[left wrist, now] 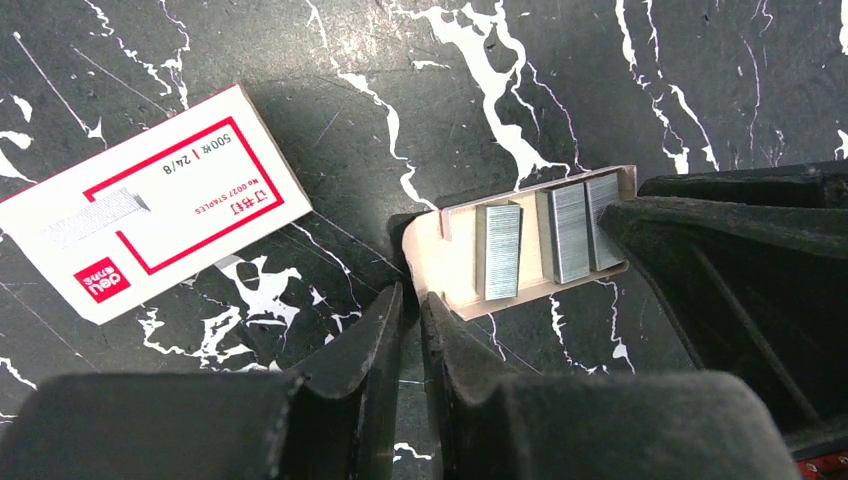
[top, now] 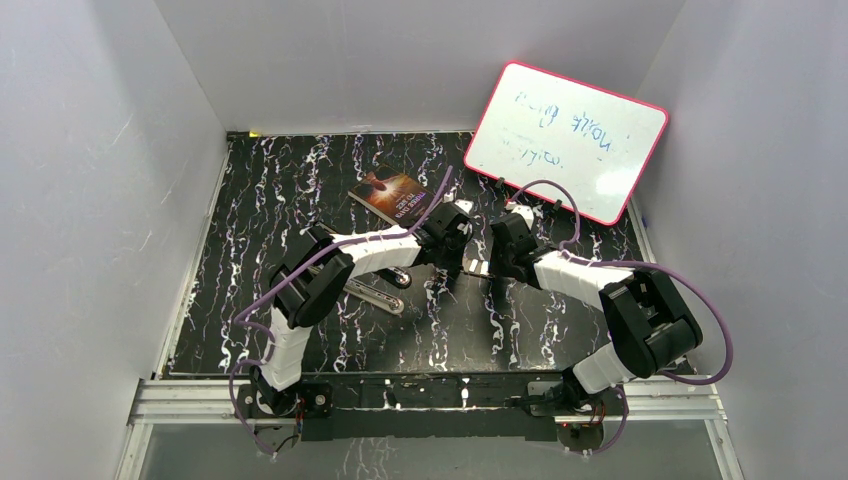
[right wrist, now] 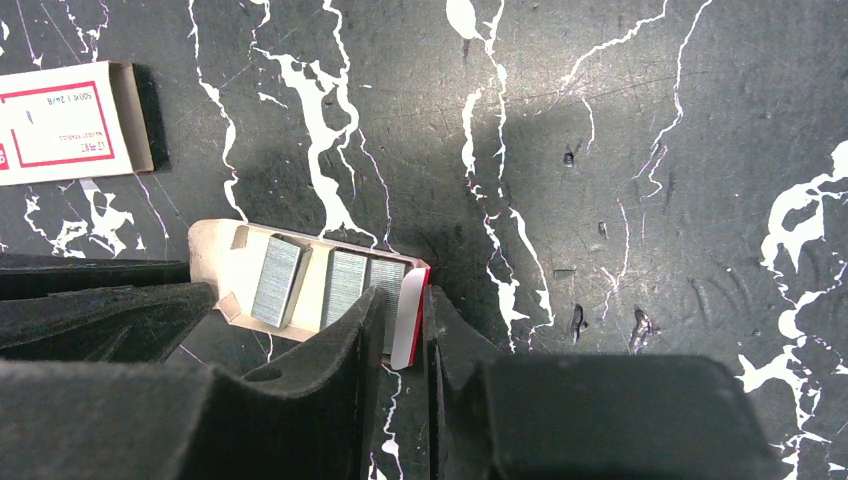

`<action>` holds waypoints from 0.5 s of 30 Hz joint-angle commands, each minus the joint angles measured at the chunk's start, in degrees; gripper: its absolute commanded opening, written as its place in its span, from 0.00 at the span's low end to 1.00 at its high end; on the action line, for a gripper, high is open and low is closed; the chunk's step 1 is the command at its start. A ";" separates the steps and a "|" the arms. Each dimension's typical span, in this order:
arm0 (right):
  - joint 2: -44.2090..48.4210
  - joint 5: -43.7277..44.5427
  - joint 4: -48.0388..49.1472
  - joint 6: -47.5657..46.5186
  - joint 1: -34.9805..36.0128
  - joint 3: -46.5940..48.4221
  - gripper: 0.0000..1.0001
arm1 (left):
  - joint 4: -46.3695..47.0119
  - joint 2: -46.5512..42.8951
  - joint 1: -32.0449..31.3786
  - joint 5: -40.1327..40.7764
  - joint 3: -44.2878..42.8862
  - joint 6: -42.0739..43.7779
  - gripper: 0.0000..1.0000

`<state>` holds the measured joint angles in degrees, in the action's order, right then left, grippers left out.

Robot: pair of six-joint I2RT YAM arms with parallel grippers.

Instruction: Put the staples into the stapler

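On the black table (left wrist: 400, 100), the white-and-red box (left wrist: 150, 215) is set to one side, apart from its tray (left wrist: 455, 265). The tray is pinched at one end wall by the right claw (right wrist: 405, 300), likely so it is kept from sliding. The left claw (left wrist: 411, 300) is nearly clenched at the other end. Whether that edge is gripped cannot be told. The staples (left wrist: 498, 250) are lying in the tray, not yet picked up.

Enclosure interior: a pink-framed whiteboard (top: 566, 140) bearing blue scribbles leans tilted against the far right wall (top: 740, 150), while a dark-covered book (top: 386, 192) lies flat toward the far middle of the black, white-veined tabletop (top: 270, 200); a metal rail (top: 440, 395) lines the near edge
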<state>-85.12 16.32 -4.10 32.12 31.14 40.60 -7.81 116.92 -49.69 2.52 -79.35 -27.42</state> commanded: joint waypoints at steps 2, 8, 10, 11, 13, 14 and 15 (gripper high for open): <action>-0.30 0.36 -0.38 -0.38 -0.09 -0.26 0.28 | 0.87 -2.28 0.19 -0.87 0.08 0.44 0.12; -0.30 0.30 -0.38 -0.36 -0.03 -0.34 0.28 | 4.49 -1.98 0.23 -5.68 1.11 -0.23 0.24; -0.38 0.38 -0.38 -0.39 -0.07 -0.34 0.28 | 4.74 -1.73 0.26 -6.18 1.06 -0.48 0.25; -0.32 0.40 -0.38 -0.41 -0.03 -0.35 0.28 | 4.60 -1.53 0.22 -6.21 0.86 -0.55 0.25; -0.25 0.41 -0.38 -0.37 -0.08 -0.35 0.28 | 4.27 -1.43 0.27 -5.93 0.63 -0.53 0.25; -0.26 0.38 -0.38 -0.38 -0.07 -0.35 0.28 | 4.15 -1.40 0.27 -5.71 0.60 -0.53 0.24; -0.30 0.38 -0.38 -0.39 -0.04 -0.35 0.28 | 3.94 -1.38 0.26 -5.36 0.61 -0.54 0.23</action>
<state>-85.12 16.34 -4.10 32.12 31.14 40.60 -3.90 116.92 -49.63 -2.15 -78.78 -27.73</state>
